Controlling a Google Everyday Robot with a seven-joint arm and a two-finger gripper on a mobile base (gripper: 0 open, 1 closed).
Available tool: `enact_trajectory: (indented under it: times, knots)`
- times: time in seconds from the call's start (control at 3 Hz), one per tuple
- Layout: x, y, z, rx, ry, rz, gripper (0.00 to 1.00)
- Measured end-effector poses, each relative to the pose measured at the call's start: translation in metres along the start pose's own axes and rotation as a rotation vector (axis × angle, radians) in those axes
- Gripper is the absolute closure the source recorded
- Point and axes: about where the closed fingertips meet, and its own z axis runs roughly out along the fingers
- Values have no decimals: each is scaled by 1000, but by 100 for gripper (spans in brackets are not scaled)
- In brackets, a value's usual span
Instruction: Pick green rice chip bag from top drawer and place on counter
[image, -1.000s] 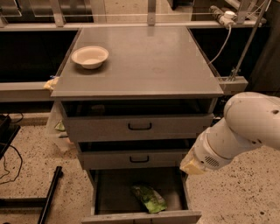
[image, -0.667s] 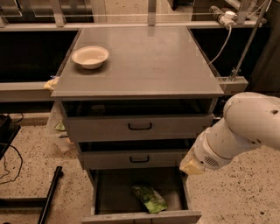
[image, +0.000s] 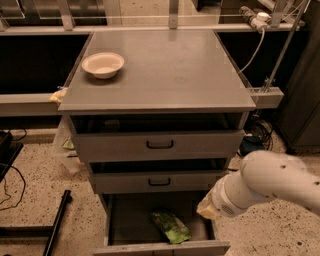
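A speckled terrazzo floor (image: 40, 165) surrounds a grey drawer cabinet in a dim room. The gripper (image: 206, 210) shows only as a pale yellowish tip at the end of the bulky white arm (image: 265, 182), near the right side of the pulled-out bottom drawer (image: 160, 247). I cannot tell whether it is released or clenched. Over the last second the arm has dropped lower and a little left, towards that drawer; nothing else has shifted.

The lime-green glossy foil rice chip bag (image: 171, 227) lies untouched in the bottom drawer, not the top one, so the pick appears not yet begun. Farther off, the wide matte grey counter (image: 165, 75) holds a white bowl (image: 103, 64) at its far left. The bag's markings are illegible, and no other writing shows.
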Motion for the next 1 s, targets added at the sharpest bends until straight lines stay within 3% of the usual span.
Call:
enact_trajectory:
  times: [0.33, 0.67, 1.0]
  knots:
    - [1, -9, 76, -19, -89, 10, 100]
    - [0, -19, 98, 2, -135, 43, 100]
    - [0, -19, 97, 3, -135, 42, 100]
